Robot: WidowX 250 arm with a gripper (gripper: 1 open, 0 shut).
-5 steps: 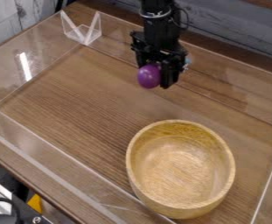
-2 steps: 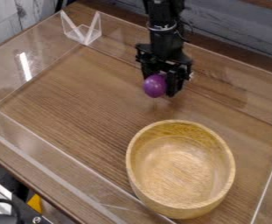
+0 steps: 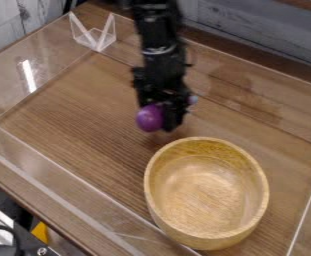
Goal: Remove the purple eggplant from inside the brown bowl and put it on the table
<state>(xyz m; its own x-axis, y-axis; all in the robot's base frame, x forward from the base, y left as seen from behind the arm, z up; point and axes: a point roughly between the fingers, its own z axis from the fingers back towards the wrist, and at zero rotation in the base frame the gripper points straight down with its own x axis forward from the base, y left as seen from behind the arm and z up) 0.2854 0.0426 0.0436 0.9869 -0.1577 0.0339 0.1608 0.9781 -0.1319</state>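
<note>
Eggplant out of the bowl, in my fingers, low over the table.

From the left: the clear acrylic wall (image 3: 38,70) borders the wood-grain table (image 3: 78,130). Near the middle my fingers (image 3: 155,115) point straight down, clamped on the purple eggplant (image 3: 148,118), which hangs close to the tabletop just beside the bowl's far-left rim. Whether it touches the wood I cannot tell. To the right sits the brown bowl (image 3: 165,165), empty. I judge this spot suits the set-down: bare wood, clear of the rim, so the toy won't roll back in.
</note>
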